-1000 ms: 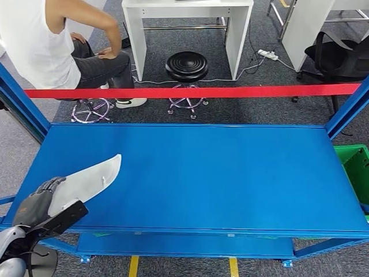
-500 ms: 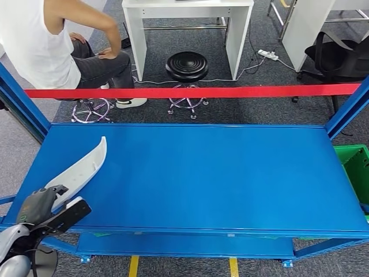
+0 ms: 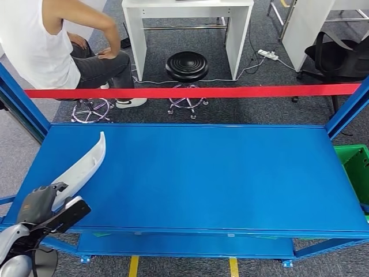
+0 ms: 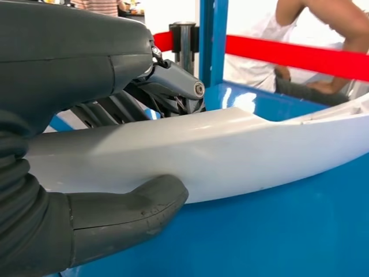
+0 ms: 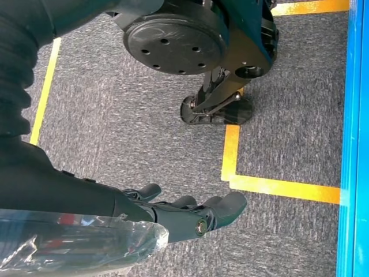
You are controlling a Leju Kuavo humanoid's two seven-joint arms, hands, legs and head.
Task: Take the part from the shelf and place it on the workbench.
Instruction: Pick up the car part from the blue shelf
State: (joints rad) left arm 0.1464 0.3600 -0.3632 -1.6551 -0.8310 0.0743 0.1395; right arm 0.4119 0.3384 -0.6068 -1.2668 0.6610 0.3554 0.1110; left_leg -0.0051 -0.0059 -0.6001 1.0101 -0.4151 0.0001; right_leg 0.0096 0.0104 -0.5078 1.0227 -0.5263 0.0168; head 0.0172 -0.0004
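Observation:
The part (image 3: 82, 167) is a long, curved white plastic shell. It lies at the left end of the blue workbench (image 3: 217, 173), its far tip pointing away from me. My left hand (image 3: 41, 205) holds its near end at the bench's front left corner. In the left wrist view the thumb (image 4: 130, 213) presses one side of the part (image 4: 244, 144) and the dark fingers (image 4: 174, 86) reach over the other. My right hand (image 5: 187, 216) hangs beside the bench over grey carpet, fingers stretched out and holding nothing.
A person (image 3: 39, 46) sits on a stool behind the bench at the back left, beyond a red barrier tape (image 3: 196, 91). A black stool (image 3: 187, 64) and white desk (image 3: 187, 17) stand further back. A green bin (image 3: 359, 167) sits off the bench's right end.
The part has swung left and lowered onto the bench, its tip moving from the centre-left toward the back left. The left hand dropped slightly with it.

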